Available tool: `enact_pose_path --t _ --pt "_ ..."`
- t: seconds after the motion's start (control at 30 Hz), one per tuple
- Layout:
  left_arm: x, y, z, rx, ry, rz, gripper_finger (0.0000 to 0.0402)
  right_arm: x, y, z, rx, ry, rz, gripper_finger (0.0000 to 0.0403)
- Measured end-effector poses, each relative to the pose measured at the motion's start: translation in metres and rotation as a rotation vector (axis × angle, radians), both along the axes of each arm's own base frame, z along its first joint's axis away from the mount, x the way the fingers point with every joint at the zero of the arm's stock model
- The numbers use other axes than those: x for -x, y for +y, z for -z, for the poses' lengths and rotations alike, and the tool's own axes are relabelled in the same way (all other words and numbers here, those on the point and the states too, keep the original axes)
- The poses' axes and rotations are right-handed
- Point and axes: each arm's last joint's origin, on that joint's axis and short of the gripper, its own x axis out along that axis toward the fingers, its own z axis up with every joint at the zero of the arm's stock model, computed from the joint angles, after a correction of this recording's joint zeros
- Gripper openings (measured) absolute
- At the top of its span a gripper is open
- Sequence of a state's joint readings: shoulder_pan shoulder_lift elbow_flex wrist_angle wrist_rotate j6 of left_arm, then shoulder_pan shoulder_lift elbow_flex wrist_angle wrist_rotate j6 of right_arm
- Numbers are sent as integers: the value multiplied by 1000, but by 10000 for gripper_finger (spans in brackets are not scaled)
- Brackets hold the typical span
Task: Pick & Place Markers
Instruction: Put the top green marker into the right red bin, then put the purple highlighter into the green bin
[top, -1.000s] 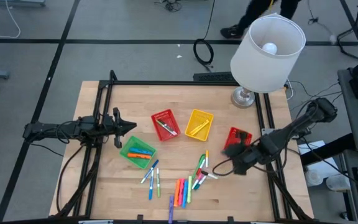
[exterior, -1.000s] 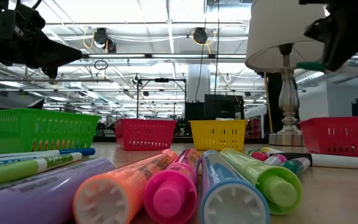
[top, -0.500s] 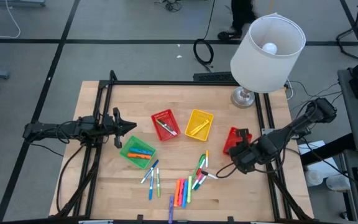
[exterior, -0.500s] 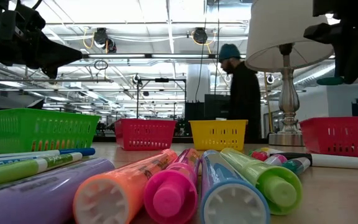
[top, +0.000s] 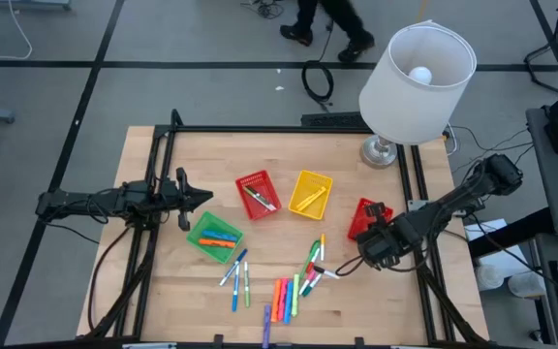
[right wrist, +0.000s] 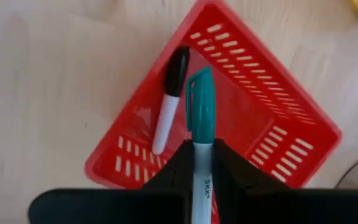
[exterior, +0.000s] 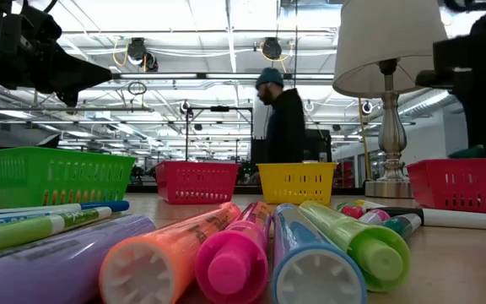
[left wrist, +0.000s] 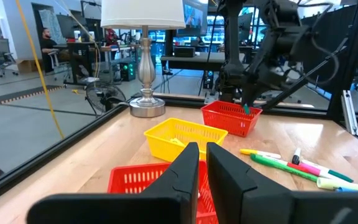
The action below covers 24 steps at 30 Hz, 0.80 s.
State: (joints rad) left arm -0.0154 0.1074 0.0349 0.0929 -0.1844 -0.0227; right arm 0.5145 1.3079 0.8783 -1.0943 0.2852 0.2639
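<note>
My right gripper (right wrist: 202, 155) hangs over the small red basket (top: 361, 211) near the table's right edge, shut on a white marker with a teal cap (right wrist: 201, 115). A black-capped white marker (right wrist: 168, 106) lies in that basket. Loose markers (top: 289, 291) lie flat near the table's near edge, and large in the low view (exterior: 234, 262). My left gripper (top: 205, 199) waits shut above the table's left part, beside the green basket (top: 214, 237), which holds orange and blue markers. My right gripper pinches the marker's white barrel (right wrist: 202, 177) between its two fingers, just behind the teal cap. The fingers come from above, pointing down, and lie along the marker. It is lifted clear; the capped end (exterior: 471, 153) points down, level with the red basket's rim (exterior: 462, 165).
A second red basket (top: 257, 194) and a yellow basket (top: 310, 192) stand mid-table. A lamp with a white shade (top: 417, 73) stands on its base (top: 381, 150) at the far right corner. A person (exterior: 283, 127) walks beyond the far edge. Cables run beside the right arm.
My right gripper has come down with the teal-capped marker and shifted slightly toward the table's right edge, over the red basket; the cap now sits at the basket's rim height in the low view. A person has walked across behind the table.
</note>
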Motion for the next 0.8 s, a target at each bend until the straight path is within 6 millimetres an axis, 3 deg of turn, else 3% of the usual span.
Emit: enact_pose_path --t 0.43,0.8 --pt "0 0 0 0 0 -1 35 -1 -15 20 2 14 -4 25" --pt "0 0 0 0 0 -1 35 -2 -18 20 2 12 17 79"
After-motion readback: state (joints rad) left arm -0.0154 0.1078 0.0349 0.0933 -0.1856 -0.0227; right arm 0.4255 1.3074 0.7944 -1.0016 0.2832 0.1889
